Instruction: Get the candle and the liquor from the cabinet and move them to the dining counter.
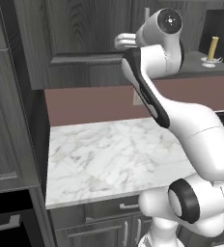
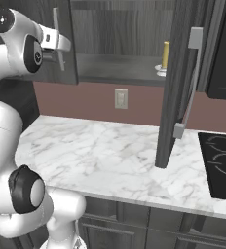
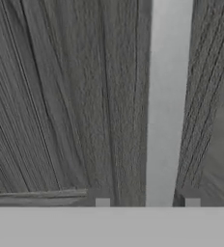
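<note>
Candle (image 2: 165, 55) base half-hidden, end effector (image 3: 147, 202) fingertips barely visible

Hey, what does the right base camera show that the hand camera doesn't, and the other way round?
Right base view alone: the candle standing upright on the cabinet shelf, an open cabinet door swung out with its bar handle, the marble counter, a wall outlet and the cooktop.

Hand view alone: a close look at the fingertips, one each side of the silver bar.

Both: the dark wood-grain left door and its silver handle, where the hand sits.
</note>
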